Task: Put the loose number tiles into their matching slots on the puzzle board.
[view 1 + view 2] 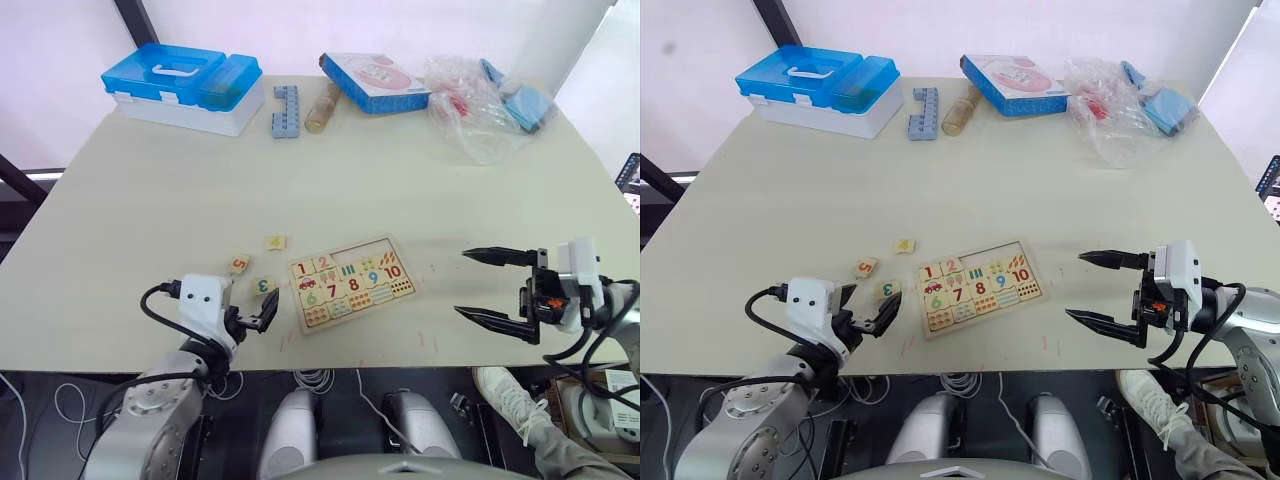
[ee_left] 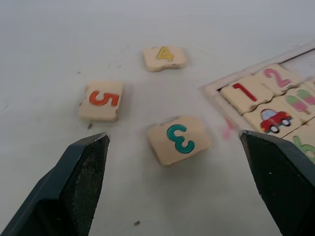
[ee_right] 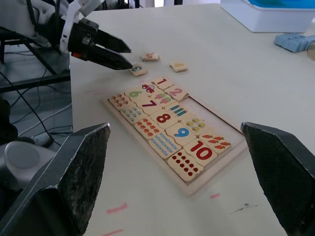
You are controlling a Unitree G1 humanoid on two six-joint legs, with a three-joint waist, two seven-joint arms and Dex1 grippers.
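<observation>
The puzzle board (image 1: 396,247) lies near the table's front edge, with the red 1 (image 2: 244,92) and a 2 (image 2: 278,78) seated in its top row. The rest of that row is bare slots (image 3: 209,115). Three loose number tiles lie left of the board: the green 3 (image 1: 263,286), the 5 (image 1: 239,264) and the yellow 4 (image 1: 275,242). My left gripper (image 1: 258,312) is open, low over the table just in front of the 3 tile (image 2: 179,140), which sits between its fingers' line. My right gripper (image 1: 462,284) is open and empty, right of the board.
Along the far edge stand a blue-lidded white box (image 1: 185,85), a blue brick strip (image 1: 285,110), a wooden cylinder (image 1: 322,105), a blue-edged box with a pink picture (image 1: 375,82) and a clear plastic bag (image 1: 480,115).
</observation>
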